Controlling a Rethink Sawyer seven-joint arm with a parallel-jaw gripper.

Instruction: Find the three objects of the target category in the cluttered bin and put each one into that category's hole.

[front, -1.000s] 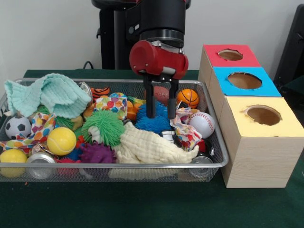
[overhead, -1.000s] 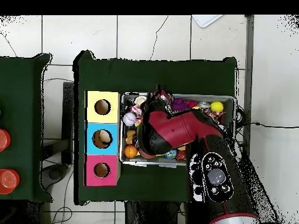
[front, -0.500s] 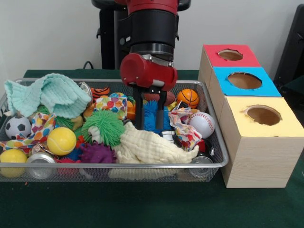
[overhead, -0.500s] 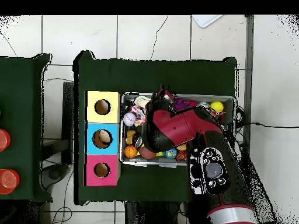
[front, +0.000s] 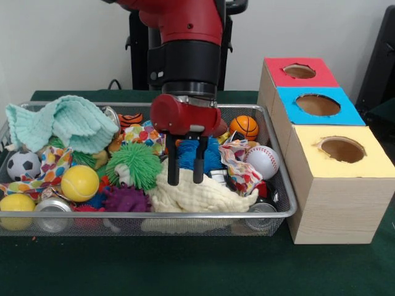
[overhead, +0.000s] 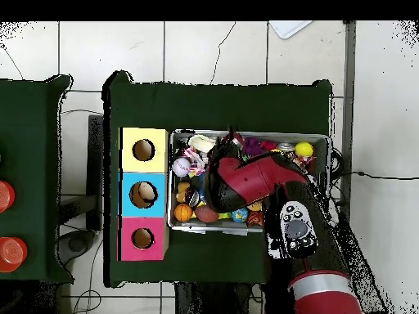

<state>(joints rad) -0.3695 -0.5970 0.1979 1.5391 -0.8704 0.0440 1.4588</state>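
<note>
The tool hangs inside the wire bin with its 2 black fingers set a narrow gap apart and holding nothing; their tips sit at the upper edge of the cream muslin cloth, in front of the blue spiky ball. In the overhead view the red arm covers the middle of the bin, so the tool itself is hidden there.

Just left of the tool lies the green spiky ball, and below that a purple spiky ball. To the right are a patterned cloth, a baseball and a small basketball. Further left sit a yellow tennis ball, a soccer ball, a mint green cloth, a plain yellow ball and a metal can.

Right of the bin on the green tabletop stand 3 boxes in a row, each with a round hole on top: yellow box nearest, blue box in the middle, red box farthest.
</note>
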